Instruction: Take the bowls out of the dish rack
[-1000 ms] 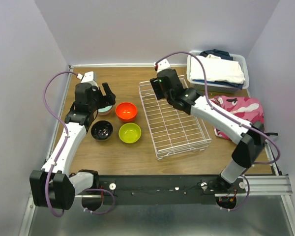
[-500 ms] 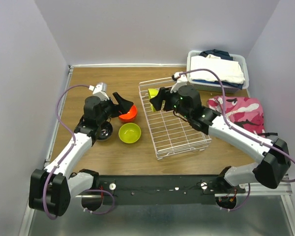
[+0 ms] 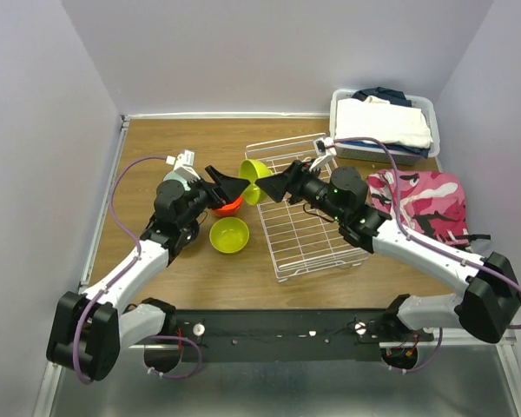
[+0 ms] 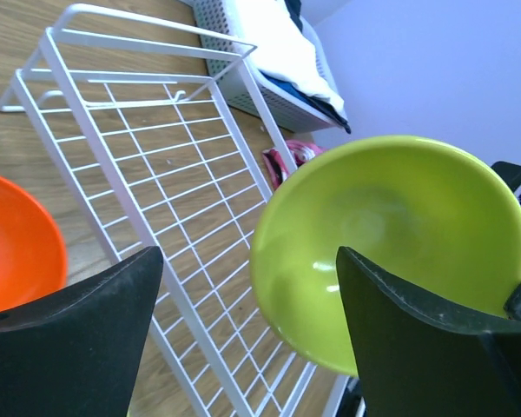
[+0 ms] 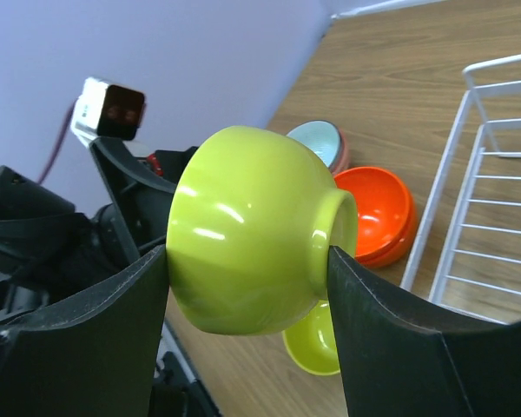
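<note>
Between your right jaws sits a lime-green bowl (image 5: 252,230), clamped across its side and foot, tipped on edge and held clear of the desk (image 3: 156,148). Its open mouth faces your left jaws, which stand wide apart right at its rim; you cannot tell whether they touch it. Below the right jaws lies the white wire dish rack (image 3: 308,230), its left rail just beside the bowl. Under the left jaws an orange bowl (image 3: 230,208) rests on the desk. A second lime-green bowl (image 3: 229,234) sits just beside it toward the arm bases, and a pale blue bowl (image 5: 319,142) on its left side. Well to the right of the right jaws are a bin of folded clothes (image 3: 382,122) and a pink camouflage cloth (image 3: 421,195).
</note>
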